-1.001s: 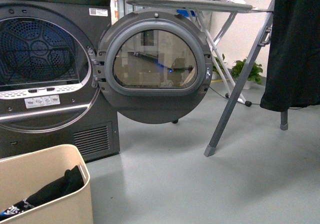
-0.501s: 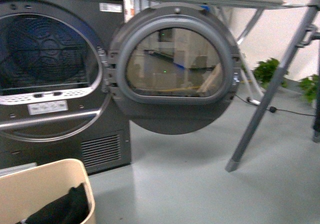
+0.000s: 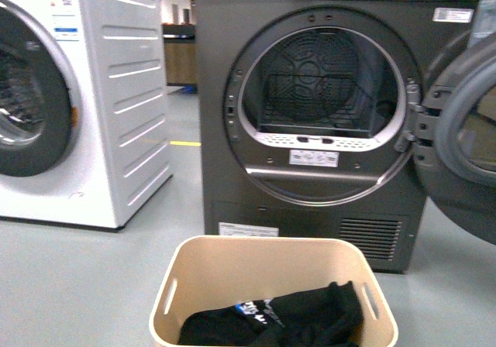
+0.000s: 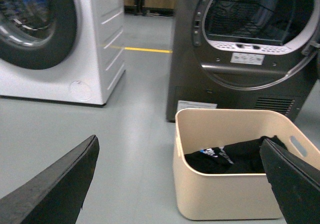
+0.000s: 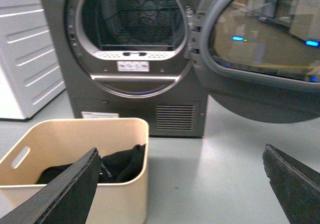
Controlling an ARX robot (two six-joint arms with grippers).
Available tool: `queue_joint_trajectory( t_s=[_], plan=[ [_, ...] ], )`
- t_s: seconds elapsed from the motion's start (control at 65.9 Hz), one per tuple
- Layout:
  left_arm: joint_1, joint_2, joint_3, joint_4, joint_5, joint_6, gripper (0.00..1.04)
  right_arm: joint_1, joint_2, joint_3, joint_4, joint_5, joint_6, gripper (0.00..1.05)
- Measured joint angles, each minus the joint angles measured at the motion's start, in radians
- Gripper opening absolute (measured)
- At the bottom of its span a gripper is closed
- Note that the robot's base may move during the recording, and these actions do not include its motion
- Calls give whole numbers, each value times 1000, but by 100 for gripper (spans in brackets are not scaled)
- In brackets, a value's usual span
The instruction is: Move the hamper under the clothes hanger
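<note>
The hamper is a cream-beige tub on the grey floor just in front of me, low in the front view, with a slot handle in each short side. Black clothes lie in it. The clothes hanger is out of view. My left gripper is open, and the hamper stands ahead of it towards one finger, untouched. My right gripper is open over bare floor, with the hamper behind the other finger. Neither gripper shows in the front view.
A dark grey dryer with an open drum stands right behind the hamper. Its round door hangs open to the right. A white washer stands to the left. A yellow floor line runs between them further back.
The front view has swung left. The ironing board and the rack leg with the black garment have left the picture. The hamper now sits centred, and the white washer has come into view.
</note>
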Motion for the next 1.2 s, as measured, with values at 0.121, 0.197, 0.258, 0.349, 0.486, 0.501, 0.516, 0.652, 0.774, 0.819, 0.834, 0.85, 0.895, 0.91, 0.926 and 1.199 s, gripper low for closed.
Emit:
queue_joint_trajectory(
  t_s=[0.121, 0.197, 0.258, 0.349, 0.486, 0.501, 0.516, 0.652, 0.774, 0.819, 0.834, 0.85, 0.895, 0.91, 0.926, 1.199],
  plan=[
    [1, -1, 0, 0, -3, 0, 98, 2, 0, 0, 0, -5, 0, 97],
    [1, -1, 0, 0, 0, 0, 98, 2, 0, 0, 0, 0, 0, 97],
    [1, -1, 0, 0, 0, 0, 98, 1, 0, 0, 0, 0, 0, 97],
    [1, -2, 0, 0, 1, 0, 98, 1, 0, 0, 0, 0, 0, 97],
    [1, -1, 0, 0, 0, 0, 98, 1, 0, 0, 0, 0, 0, 97],
    [1, -1, 0, 0, 0, 0, 98, 1, 0, 0, 0, 0, 0, 97],
    [1, -1, 0, 0, 0, 0, 98, 1, 0, 0, 0, 0, 0, 97],
    [1, -1, 0, 0, 0, 0, 98, 1, 0, 0, 0, 0, 0, 97],
    [1, 1, 0, 0, 0, 0, 98, 1, 0, 0, 0, 0, 0, 97],
    [1, 1, 0, 0, 1, 0, 98, 1, 0, 0, 0, 1, 0, 97],
    [1, 2, 1, -2, 3, -4, 98, 1, 0, 0, 0, 1, 0, 97],
    [0, 27, 22, -63, 23, -35, 98, 1, 0, 0, 0, 1, 0, 97],
    [-13, 161, 112, -281, 18, -133, 98, -15, 23, 20, -51, -62, 31, 97],
    [-12, 196, 131, -329, 27, -151, 98, -24, 43, 33, -82, -93, 47, 97],
    [-7, 228, 146, -365, 45, -179, 98, -29, 57, 40, -92, -107, 55, 97],
    [209, 709, 333, -161, 228, -200, 98, -83, 505, 226, 122, -203, 93, 97]
  ],
)
